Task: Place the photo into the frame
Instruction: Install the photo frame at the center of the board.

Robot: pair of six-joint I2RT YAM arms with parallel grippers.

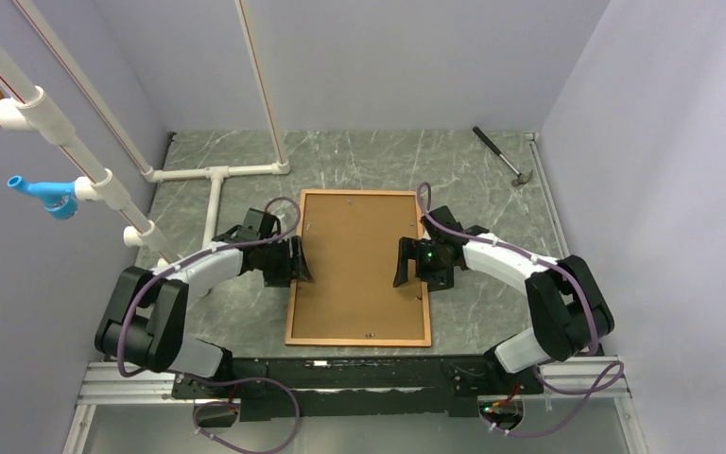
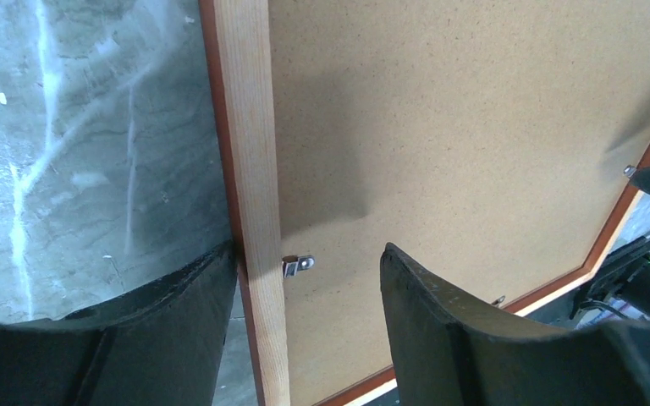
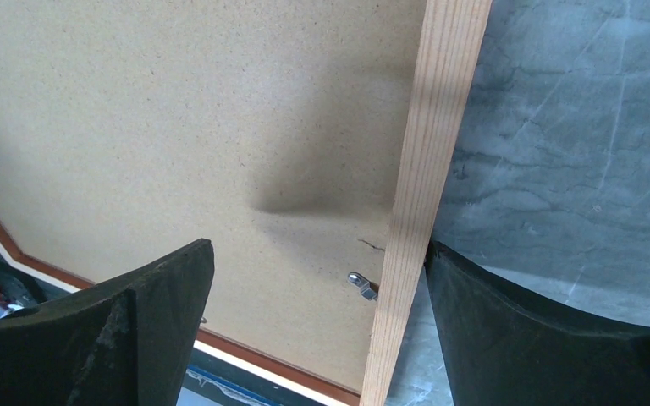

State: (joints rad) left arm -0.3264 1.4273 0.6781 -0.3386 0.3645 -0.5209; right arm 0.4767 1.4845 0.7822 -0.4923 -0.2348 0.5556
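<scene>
Securing stage, I judge. My left gripper [image 2: 307,250] and right gripper [image 3: 318,245] both gape, each astride a frame [image 2: 250,127] rail. The backing board [image 2: 474,127] sits inside, photo unseen. Next, I need to press the clip [image 2: 298,265] between the fingers.

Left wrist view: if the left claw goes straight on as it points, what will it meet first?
Probably the frame: its wooden rail lies between the fingers of the left claw. Depth is unclear.

One frame [image 2: 250,152], one backing panel [image 1: 359,265], one hammer [image 1: 498,153], two pincers (left pincer [image 2: 307,254], right pincer [image 3: 318,245])
</scene>
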